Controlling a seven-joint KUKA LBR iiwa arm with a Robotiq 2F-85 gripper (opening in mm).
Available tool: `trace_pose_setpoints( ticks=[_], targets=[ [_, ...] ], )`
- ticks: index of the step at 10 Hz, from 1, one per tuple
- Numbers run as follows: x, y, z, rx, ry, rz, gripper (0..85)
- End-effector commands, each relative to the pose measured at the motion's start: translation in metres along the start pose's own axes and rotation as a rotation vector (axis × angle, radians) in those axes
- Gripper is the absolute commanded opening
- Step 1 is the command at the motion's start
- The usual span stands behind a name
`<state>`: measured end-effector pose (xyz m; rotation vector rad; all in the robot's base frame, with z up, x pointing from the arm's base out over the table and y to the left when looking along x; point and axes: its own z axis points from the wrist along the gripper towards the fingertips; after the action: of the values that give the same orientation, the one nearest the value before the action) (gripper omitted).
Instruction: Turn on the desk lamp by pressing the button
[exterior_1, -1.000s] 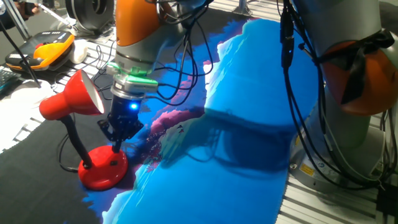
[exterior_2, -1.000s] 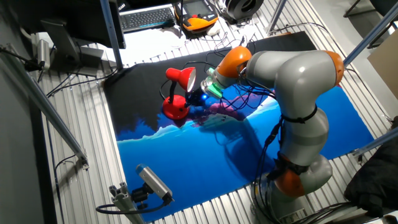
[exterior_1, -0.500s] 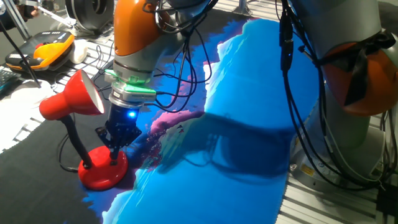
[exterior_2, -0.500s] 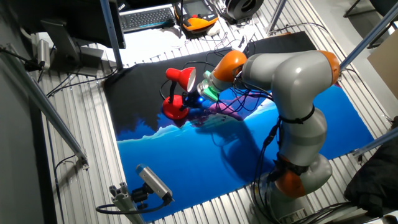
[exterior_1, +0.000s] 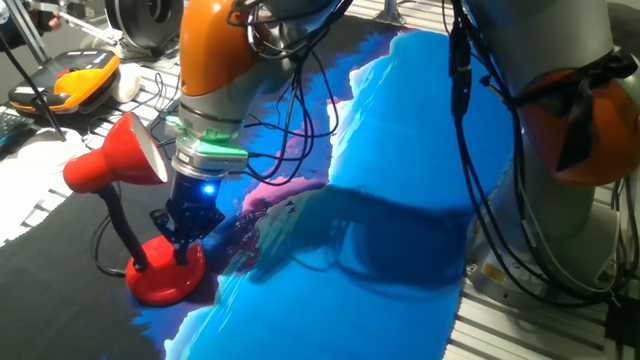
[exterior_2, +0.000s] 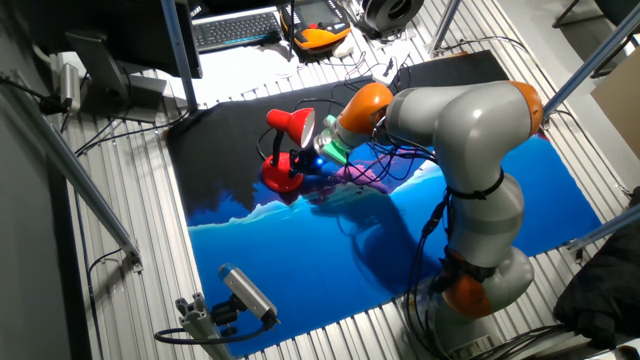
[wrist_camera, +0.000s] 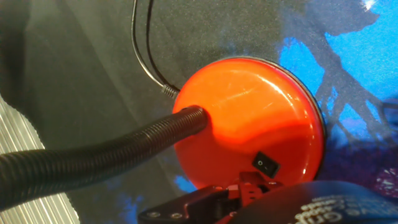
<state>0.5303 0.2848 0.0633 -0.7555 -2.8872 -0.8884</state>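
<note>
Over the desk lamp (exterior_1: 140, 220), the gripper (exterior_1: 183, 250) meets its base near the button (wrist_camera: 267, 164); finger spread unclear.

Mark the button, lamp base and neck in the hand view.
button (wrist_camera: 267, 164), hand view, centre of the dark switch.
lamp base (wrist_camera: 249, 118), hand view, top of the red dome.
neck (wrist_camera: 93, 162), hand view, mid ribbed black tube.

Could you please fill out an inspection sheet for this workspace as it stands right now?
Surface: blue and black printed cloth over a slatted table.
Job's things: desk lamp upright, shade unlit; button on the red base.
Clutter: orange-and-black gadget and keyboard at the far edge.
Gripper: gripper low over the base beside the button; finger state unclear.
Cables: black lamp cord on the cloth; arm cables hanging.
Surroundings: metal frame bars, camera on a stand.
</note>
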Motion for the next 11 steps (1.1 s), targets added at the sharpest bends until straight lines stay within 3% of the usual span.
trace_pose_setpoints(
  ticks=[1,4,6,11],
  targets=[
    [-0.0003,-0.0002,0.0016,0.0,-0.002,-0.002,0.0],
    [-0.0003,-0.0009,0.0034,0.01,-0.006,-0.009,0.0],
    [-0.0006,-0.0024,0.0066,0.037,-0.014,-0.028,0.0],
    [0.0002,-0.0066,0.0081,0.049,-0.013,-0.044,0.0]
  ],
)
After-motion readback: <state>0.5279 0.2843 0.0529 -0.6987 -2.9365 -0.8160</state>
